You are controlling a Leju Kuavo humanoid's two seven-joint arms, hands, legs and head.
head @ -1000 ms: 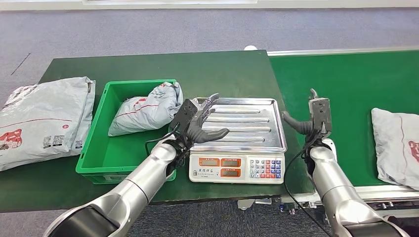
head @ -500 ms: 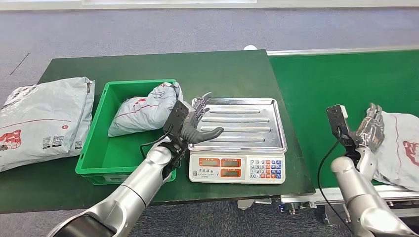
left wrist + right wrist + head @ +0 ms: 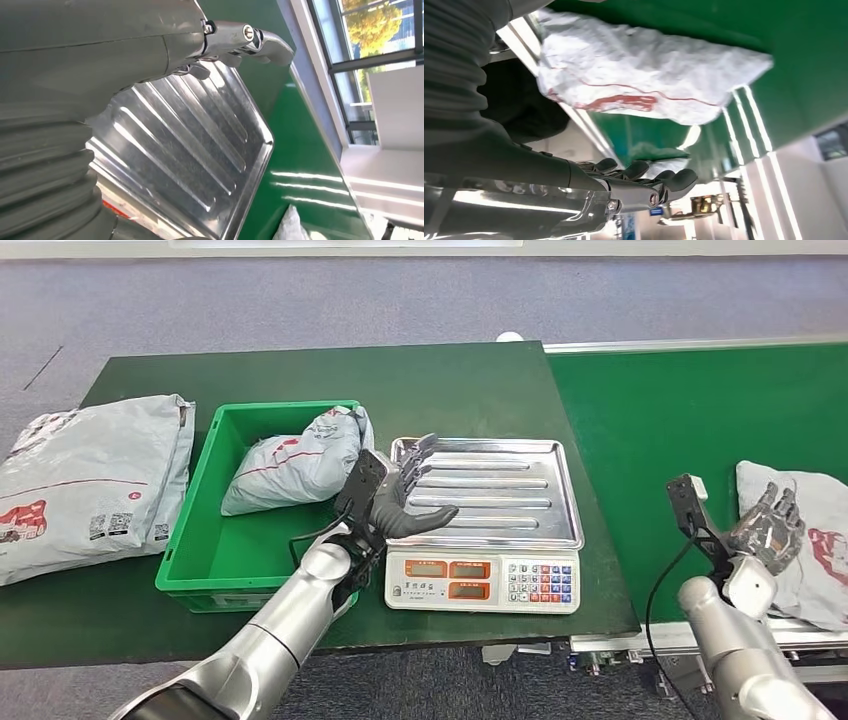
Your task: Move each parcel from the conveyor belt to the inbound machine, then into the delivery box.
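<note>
Beside the right hand [image 3: 770, 533] lies the parcel [image 3: 812, 540].

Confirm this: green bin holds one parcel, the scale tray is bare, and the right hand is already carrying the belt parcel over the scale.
One thing is wrong. The right hand is not over the scale: in the head view it is out at the parcel on the belt, fingers spread, and that parcel lies flat on the conveyor. The rest stands: the green bin holds one parcel and the tray is bare.
</note>
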